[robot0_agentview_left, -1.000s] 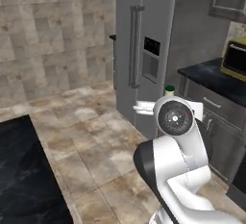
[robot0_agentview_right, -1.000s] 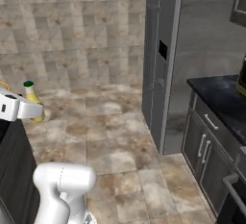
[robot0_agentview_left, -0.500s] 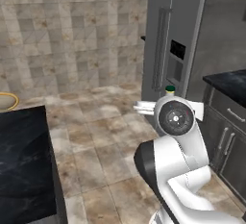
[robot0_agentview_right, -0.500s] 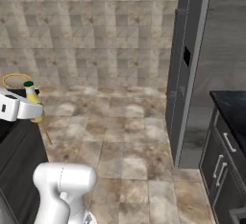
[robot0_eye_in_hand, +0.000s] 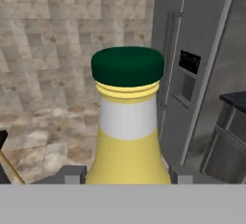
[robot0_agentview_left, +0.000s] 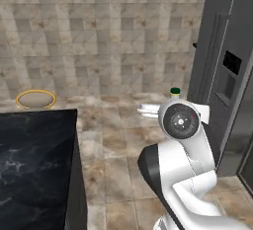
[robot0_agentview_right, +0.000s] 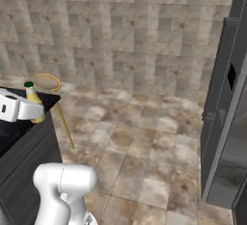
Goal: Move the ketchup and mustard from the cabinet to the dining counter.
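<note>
Far across the room, a wall of beige and brown stone tiles (robot0_agentview_left: 99, 36), with a floor of the same mottled stone (robot0_agentview_right: 144, 142) in front. At the right, a tall dark grey refrigerator (robot0_agentview_left: 225, 76) with a long vertical handle and a dispenser panel in its door. At the near left, the dining counter (robot0_agentview_left: 34, 160), black marble top with white veins, grey base below. Past its far end, a round seat with a golden rim (robot0_agentview_left: 35, 98), most likely a stool. In the middle, held up above the floor: the mustard (robot0_eye_in_hand: 128, 136), upright, yellow body, white band at the neck, dark green cap. Gripper (robot0_eye_in_hand: 126, 176) closed on the mustard, one grey finger (robot0_eye_in_hand: 72, 175) touching the body at each side. From the right base camera, mustard seen just past the edge of the dining counter, behind the white hand.
</note>
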